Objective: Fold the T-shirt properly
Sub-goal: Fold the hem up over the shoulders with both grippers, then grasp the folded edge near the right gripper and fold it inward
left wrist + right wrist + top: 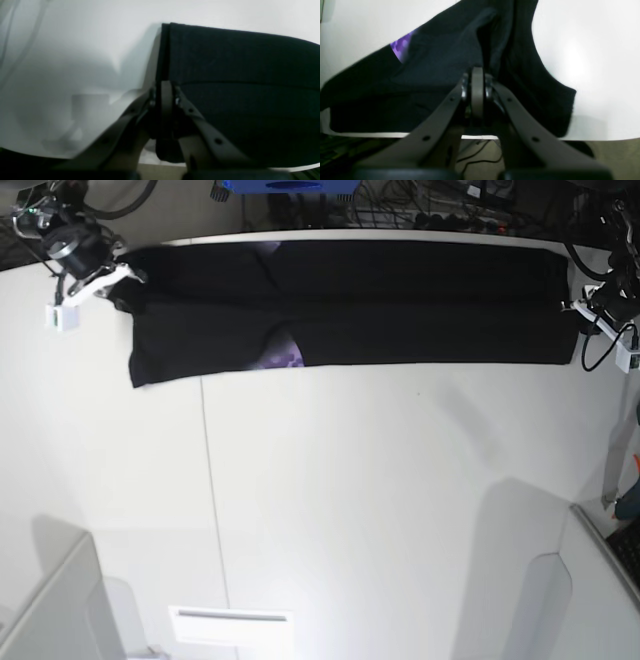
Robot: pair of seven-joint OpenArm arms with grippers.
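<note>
Base view shows the T-shirt stretched as a long black band across the top of the frame, lying on the white table close to its far edge, already folded lengthwise, with a bit of purple print peeping out at the lower hem left of centre. It is soft, thin cloth: light, limp, likely to sag and crease between two holds, and to drag on the tabletop rather than slide as one piece. The best holds look to be the two short ends, pinching all layers together near a corner so none slips free.

That is where the arms are. The left gripper, at the right end of the band in the base view, has its jaws closed on the shirt's edge, black cloth bunched between them. The right gripper, at the upper left of the base view, is likewise clamped on gathered fabric at the other end.
</note>
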